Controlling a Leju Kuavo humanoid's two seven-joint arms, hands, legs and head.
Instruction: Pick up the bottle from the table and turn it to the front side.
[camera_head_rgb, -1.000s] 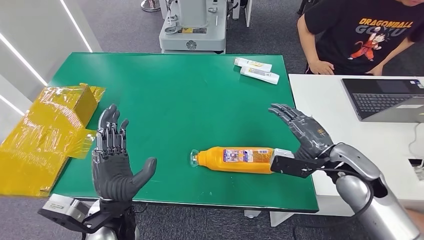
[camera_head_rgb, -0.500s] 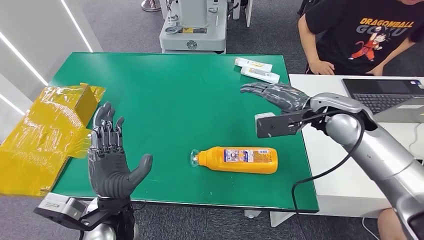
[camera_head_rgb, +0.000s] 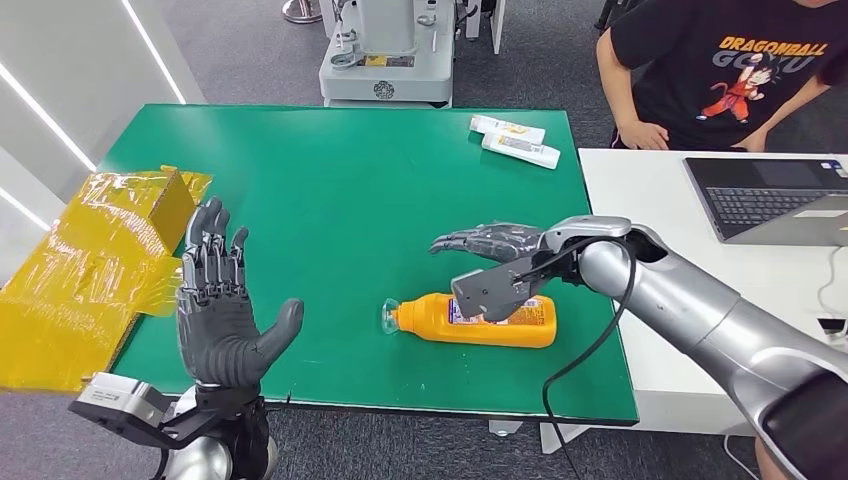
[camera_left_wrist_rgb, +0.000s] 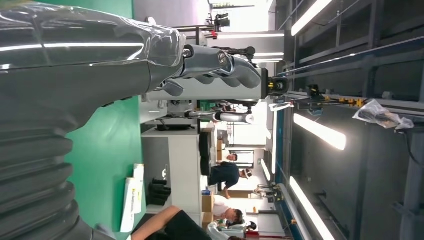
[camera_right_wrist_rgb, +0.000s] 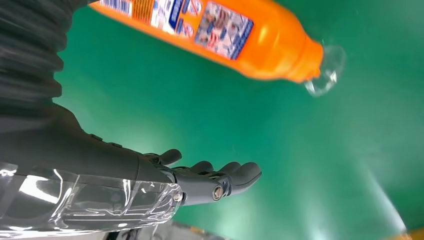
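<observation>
An orange bottle (camera_head_rgb: 470, 320) with a clear cap and a printed label lies on its side on the green table (camera_head_rgb: 340, 190), cap pointing toward my left. The right wrist view shows the same bottle (camera_right_wrist_rgb: 220, 35) close by. My right hand (camera_head_rgb: 490, 242) hovers just above and behind it, palm toward the table's near edge, fingers stretched out and apart, holding nothing; its fingers (camera_right_wrist_rgb: 220, 180) are seen extended over the green top. My left hand (camera_head_rgb: 225, 320) is raised at the table's near left edge, palm inward, fingers spread and empty.
A cardboard box covered in yellow tape lies at the table's left edge. Two white tubes (camera_head_rgb: 515, 140) rest at the far right corner. A white desk (camera_head_rgb: 700, 260) with a laptop (camera_head_rgb: 780, 195) adjoins on the right, where a person in a black shirt (camera_head_rgb: 720, 70) sits.
My right arm swung from the table's right edge up and inward, and now the hand is lowered over the bottle. The left hand stayed raised, nearly still.
</observation>
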